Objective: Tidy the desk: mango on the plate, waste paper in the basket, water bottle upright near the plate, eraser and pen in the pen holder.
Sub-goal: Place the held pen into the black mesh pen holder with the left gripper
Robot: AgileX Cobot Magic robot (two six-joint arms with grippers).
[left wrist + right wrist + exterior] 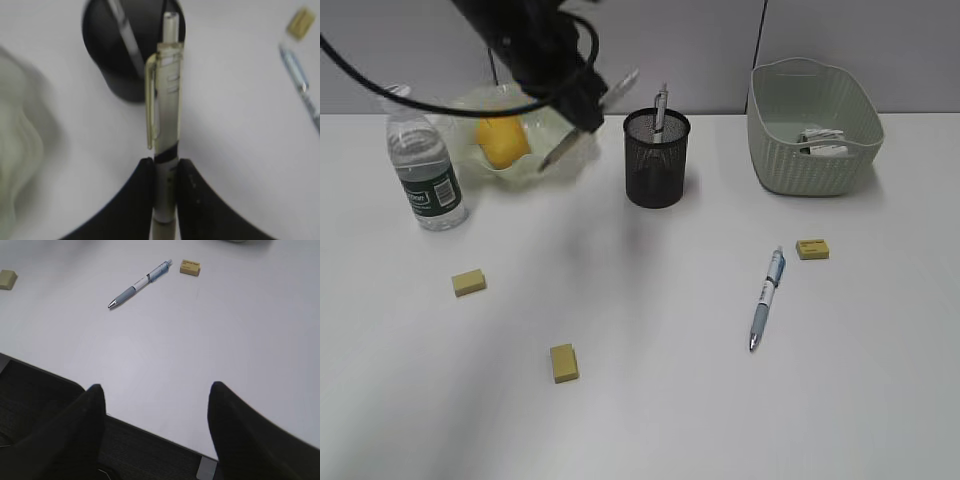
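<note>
Pen (167, 120) is in your left fingers (165, 172), pinched narrow round the lower barrel, clip end sticking out toward the pen holder (657, 158). In the outside view it's up in the air, slanted, between the plate (555, 165) and the holder, not over the mouth yet. One pen (661, 108) already stands inside, leaning at the rim.

Rest of the tabletop (650, 400): mango (503, 141) sits on the plate, bottle (426, 165) upright just beside it, paper (820, 142) in the basket (812, 125). Loose stuff: blue pen (766, 297) lying right of centre, eraser (812, 249) near its top end, two more erasers (469, 282) (564, 363) on the left side. Right fingers (155, 405) stand wide, holding nothing, high over bare tabletop w/ that blue pen ahead of them.

Risks, my read: you're gripping the pen low, so lots of barrel hangs beyond the grip; if it comes in slanted the tip could catch the mesh rim or knock the standing pen & tip the holder, which looks light. Let go before you're over the mouth and it bounces off onto the tabletop. Your arm's close to the plate and bottle too, so a wide swing could clip either. Left wrist view is blurry, so alignment's hard to judge from there.
</note>
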